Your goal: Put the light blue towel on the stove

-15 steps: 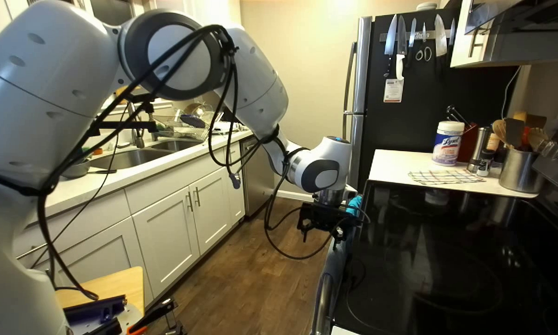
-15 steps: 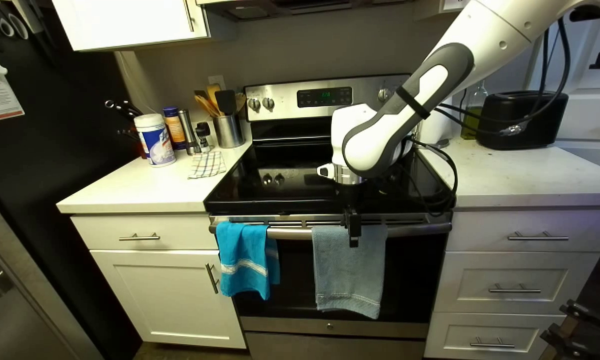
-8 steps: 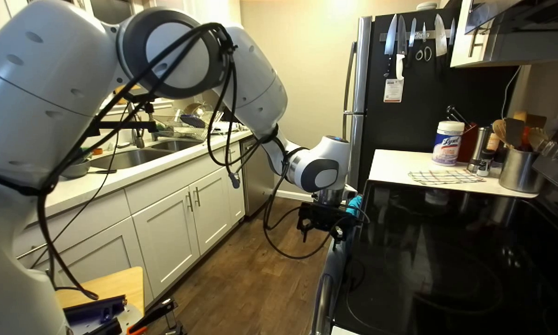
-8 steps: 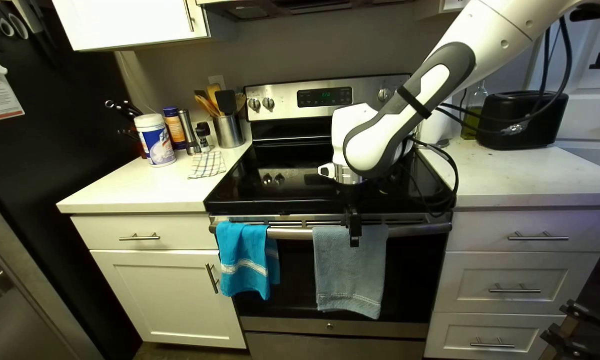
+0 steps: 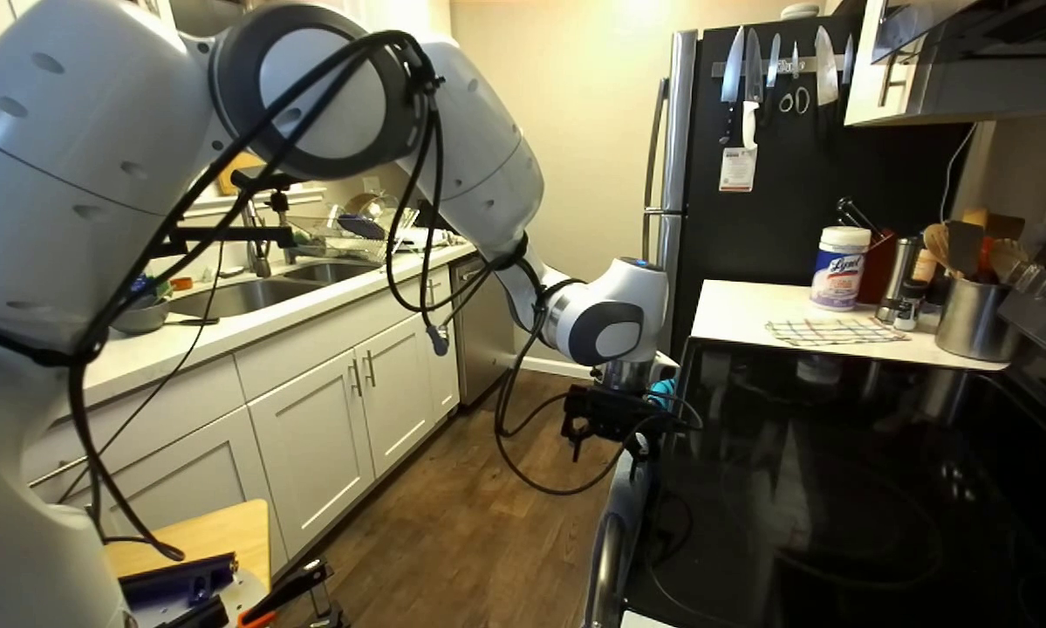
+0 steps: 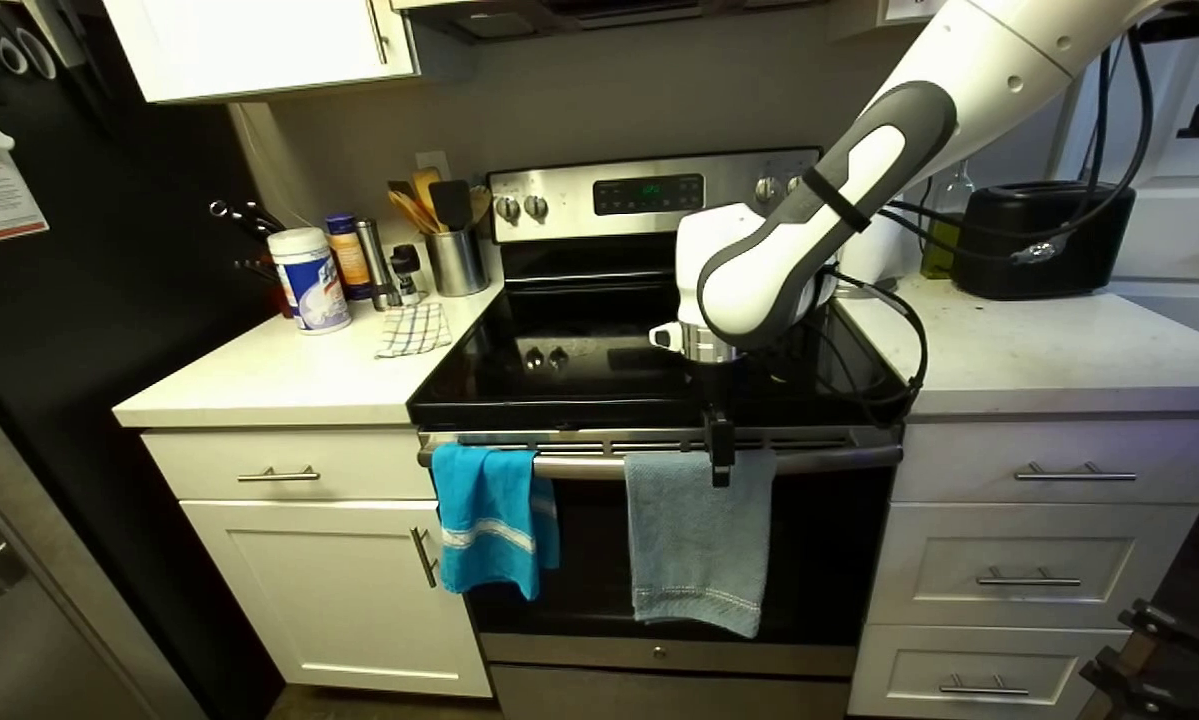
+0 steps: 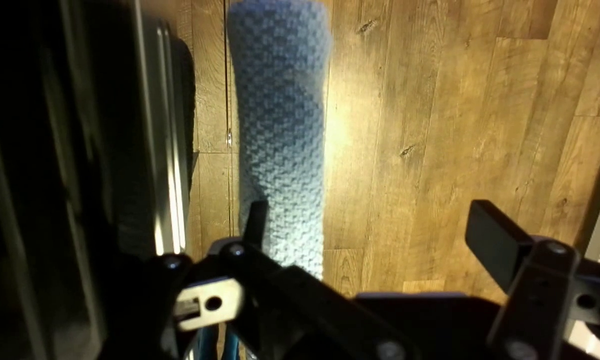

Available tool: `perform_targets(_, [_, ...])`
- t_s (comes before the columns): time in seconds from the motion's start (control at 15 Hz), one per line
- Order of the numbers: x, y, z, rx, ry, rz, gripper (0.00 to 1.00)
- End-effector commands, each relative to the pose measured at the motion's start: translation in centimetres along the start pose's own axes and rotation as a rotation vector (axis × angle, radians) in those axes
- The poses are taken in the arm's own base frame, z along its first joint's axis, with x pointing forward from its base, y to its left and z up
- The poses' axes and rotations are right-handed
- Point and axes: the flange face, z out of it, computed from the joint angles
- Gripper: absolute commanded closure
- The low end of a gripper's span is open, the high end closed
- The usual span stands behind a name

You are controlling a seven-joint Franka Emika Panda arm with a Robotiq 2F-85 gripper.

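In an exterior view, a white robot arm (image 5: 479, 166) trailing black cables arches from the left across a narrow kitchen. Its black gripper (image 5: 608, 449) points down beside the front edge of a stove (image 5: 802, 488) with a glossy black top; how wide it stands cannot be told here. Past the stove, a white counter (image 5: 734, 312) holds a wipes canister (image 5: 839, 269), a checked cloth (image 5: 837, 331) and a metal crock of utensils (image 5: 976, 320). Knives (image 5: 732, 70) hang on the side of a black fridge (image 5: 802, 201).

In an exterior view, the light blue towel (image 6: 697, 560) hangs over the oven handle (image 6: 579, 467) at the front of the stove. To its left on the same handle, with a gap between them, hangs a turquoise towel (image 6: 489, 500) with a pale stripe. The gripper, seen edge-on, ends in front of the upper part of the light blue towel. A black toaster (image 6: 1044, 240) stands to the right of the stove.

In the wrist view, looking down, the fingers (image 7: 495, 245) are spread wide apart. The light blue towel runs as a textured band from the top of the view toward the gripper. One fingertip (image 7: 255, 222) overlaps the towel near its left edge, though whether they touch cannot be told; the opposite one shows over the wooden floor (image 7: 430, 125).
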Motion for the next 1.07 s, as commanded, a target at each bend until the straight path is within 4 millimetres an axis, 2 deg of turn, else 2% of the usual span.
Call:
perform_targets(0.0, [-0.6, 0.2, -0.8, -0.024, -0.015, -0.004, 0.0])
perform_targets(0.67, [1.9, -1.9, -2.1, -0.216, -0.06, -0.028, 0.0])
perform_targets(1.0, [2.7, -2.4, -1.3, -0.234, -0.082, -0.01, 0.0])
